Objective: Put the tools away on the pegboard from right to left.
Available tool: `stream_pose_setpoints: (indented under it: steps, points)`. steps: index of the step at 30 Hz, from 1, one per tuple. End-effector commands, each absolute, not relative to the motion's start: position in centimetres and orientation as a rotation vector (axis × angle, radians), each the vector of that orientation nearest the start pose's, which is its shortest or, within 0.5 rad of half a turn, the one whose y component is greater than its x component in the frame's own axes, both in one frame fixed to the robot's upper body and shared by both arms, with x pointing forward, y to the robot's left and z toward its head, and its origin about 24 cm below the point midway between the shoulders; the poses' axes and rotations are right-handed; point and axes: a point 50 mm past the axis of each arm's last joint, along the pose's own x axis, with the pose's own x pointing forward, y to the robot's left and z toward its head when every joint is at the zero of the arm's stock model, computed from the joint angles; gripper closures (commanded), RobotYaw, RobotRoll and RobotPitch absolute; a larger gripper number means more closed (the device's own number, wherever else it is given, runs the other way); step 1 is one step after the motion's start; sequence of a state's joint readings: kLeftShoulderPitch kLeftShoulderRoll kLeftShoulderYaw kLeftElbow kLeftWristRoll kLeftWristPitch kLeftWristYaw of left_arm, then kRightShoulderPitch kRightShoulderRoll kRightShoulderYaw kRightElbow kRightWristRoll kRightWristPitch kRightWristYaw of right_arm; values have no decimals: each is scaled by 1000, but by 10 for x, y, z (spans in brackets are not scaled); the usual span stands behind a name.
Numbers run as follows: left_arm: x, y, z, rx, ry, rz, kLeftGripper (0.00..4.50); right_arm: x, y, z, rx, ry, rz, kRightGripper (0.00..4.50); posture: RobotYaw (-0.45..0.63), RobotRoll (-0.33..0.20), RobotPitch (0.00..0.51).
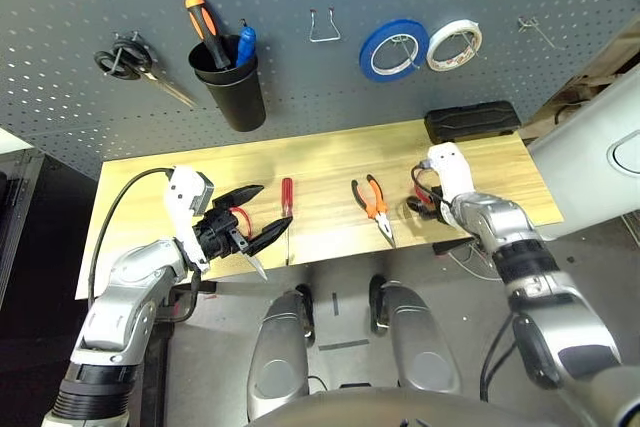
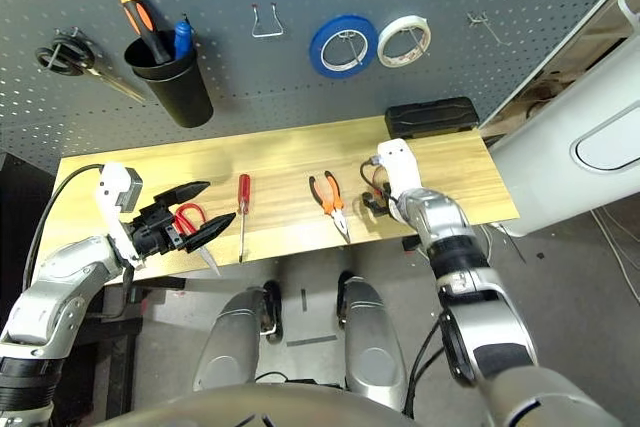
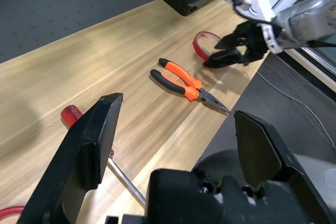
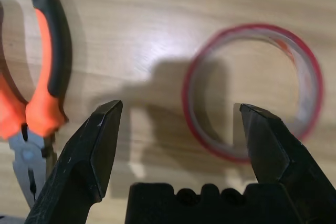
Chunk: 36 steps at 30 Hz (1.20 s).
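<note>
The thin red tape ring (image 4: 187, 93) lies flat on the wooden table, right of the orange-and-black pliers (image 1: 373, 204). My right gripper (image 4: 178, 145) hangs open just over it, one finger above the ring's inside and the other outside its wall. The slim red-handled screwdriver (image 1: 287, 197) lies left of the pliers. At the table's left, the red-handled scissors (image 2: 188, 217) rest under my left gripper (image 1: 276, 205), which is open and empty. The dark grey pegboard (image 1: 300, 97) rises behind the table.
On the pegboard hang black-handled scissors (image 1: 128, 59), a black cup (image 1: 235, 87) with tools in it, a bare wire hook (image 1: 323, 27), a blue tape roll (image 1: 393, 49), a white tape roll (image 1: 453, 44) and a far-right hook (image 1: 535, 29). A black case (image 1: 472, 122) lies at the table's back right.
</note>
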State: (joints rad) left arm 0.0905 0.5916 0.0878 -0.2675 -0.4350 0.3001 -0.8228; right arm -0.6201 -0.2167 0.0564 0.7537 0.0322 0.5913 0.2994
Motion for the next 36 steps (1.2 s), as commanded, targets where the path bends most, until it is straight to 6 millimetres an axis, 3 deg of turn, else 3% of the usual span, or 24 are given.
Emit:
stream_pose_setpoints:
  steps: [1, 7, 13, 14, 21, 36]
  points:
    - [214, 214, 84, 110, 189, -838, 36, 329, -165, -15, -159, 827, 261, 0, 35, 0, 249]
    - [213, 220, 79, 125, 196, -813, 0, 329, -161, -25, -177, 842, 248, 2015, 42, 0, 222]
    - [219, 231, 71, 130, 178, -740, 0, 343, -166, -8, -227, 730, 220, 4259, 25, 0, 159]
    - [221, 232, 70, 130, 173, -727, 0, 344, -167, -4, -232, 710, 215, 4466, 22, 0, 150]
    - [233, 234, 64, 120, 137, -673, 0, 339, -180, 27, -261, 565, 172, 4466, -11, 0, 82]
    - [256, 249, 61, 119, 109, -596, 0, 320, -216, 99, -380, 200, -8, 4466, -100, 0, 54]
